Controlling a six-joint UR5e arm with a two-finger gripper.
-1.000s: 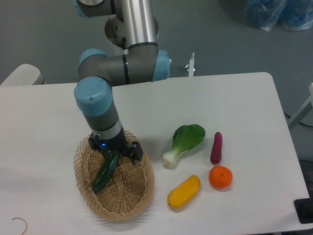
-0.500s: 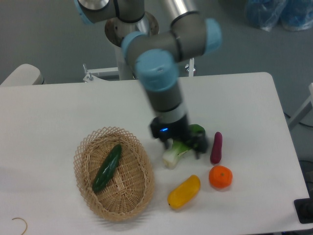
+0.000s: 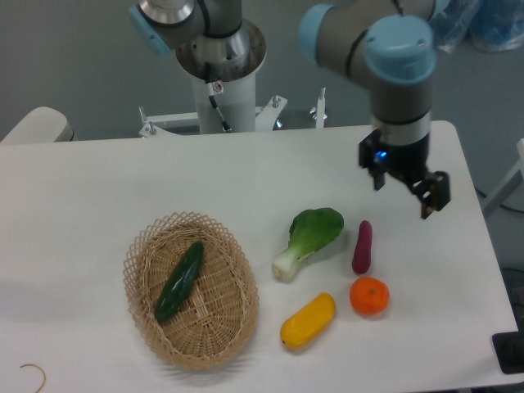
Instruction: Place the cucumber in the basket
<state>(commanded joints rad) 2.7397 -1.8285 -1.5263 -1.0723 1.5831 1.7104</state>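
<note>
Camera view, my gripper point(image 3: 404, 190) hanging over the table's point(image 3: 98, 188) right side, jaws spread wide, holding and touching nothing, cucumber point(image 3: 179, 280) lying diagonally inside the basket point(image 3: 139, 246), well apart from me

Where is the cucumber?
The cucumber lies inside the basket on the left of the table, well left of the bok choy.
</note>
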